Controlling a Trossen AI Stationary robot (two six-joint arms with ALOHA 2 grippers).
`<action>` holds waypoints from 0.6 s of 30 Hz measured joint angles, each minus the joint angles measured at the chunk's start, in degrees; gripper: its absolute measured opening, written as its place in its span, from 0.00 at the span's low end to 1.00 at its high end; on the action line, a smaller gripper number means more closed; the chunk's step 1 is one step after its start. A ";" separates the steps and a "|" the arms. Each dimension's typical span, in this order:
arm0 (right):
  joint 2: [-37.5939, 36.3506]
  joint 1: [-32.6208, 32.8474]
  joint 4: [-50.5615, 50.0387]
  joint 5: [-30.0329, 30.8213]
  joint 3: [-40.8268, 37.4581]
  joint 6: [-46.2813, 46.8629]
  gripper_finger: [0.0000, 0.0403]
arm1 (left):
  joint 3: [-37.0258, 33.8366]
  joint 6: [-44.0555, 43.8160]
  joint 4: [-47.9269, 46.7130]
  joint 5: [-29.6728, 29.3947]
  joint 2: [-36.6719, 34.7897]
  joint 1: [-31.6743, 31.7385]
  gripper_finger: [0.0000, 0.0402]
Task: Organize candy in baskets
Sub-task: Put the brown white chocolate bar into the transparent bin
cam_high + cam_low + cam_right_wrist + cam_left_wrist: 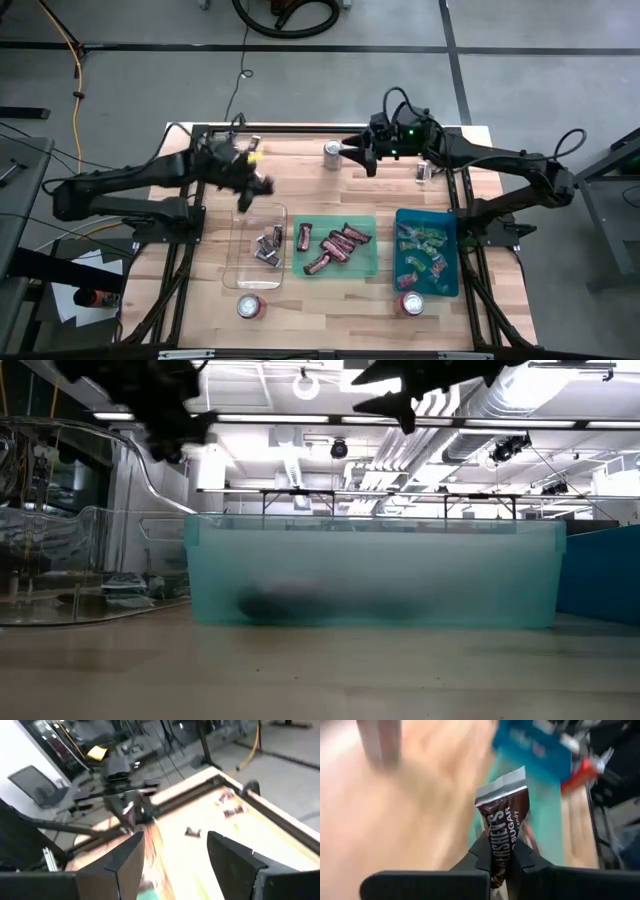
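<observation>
My left gripper (244, 196) is shut on a maroon-brown wrapped candy (501, 822), above the far end of the clear basket (240, 262). That basket holds a few dark/silver candies (268, 246). The green basket (368, 268) holds several maroon-brown candies (333, 246). The teal-blue basket (450, 285) holds several light green and pink candies (422, 252). My right gripper (352, 152) is open and empty over the table's far edge, beside a silver can (331, 151). Its fingers show spread apart in the right wrist view (175, 855). My left gripper pinches the candy's lower half (500, 851) between its two fingers (482, 851). The wrapper runs along the fingers, and its silver crimped end (501, 787) sticks out past the fingertips. The candy is lifted clear of the table.
Loose candies lie at the far left (252, 146) and far right (423, 172) of the table. Two red and silver cans (250, 306) (411, 303) stand near the front edge. A black metal frame (190, 250) runs along the table's sides.
</observation>
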 joint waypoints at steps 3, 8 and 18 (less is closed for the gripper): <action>0.13 -0.37 -3.08 0.23 -0.04 -1.16 0.52 | -3.50 -10.50 -2.79 -2.96 -3.79 -6.94 0.00; 0.17 -0.32 -6.82 0.42 -0.11 -2.97 0.52 | -9.75 -26.89 2.55 -10.70 -5.67 -21.64 0.00; 0.17 -0.36 -8.44 5.94 -0.11 -5.11 0.52 | -11.33 -47.47 -5.42 -23.01 6.23 -30.41 0.01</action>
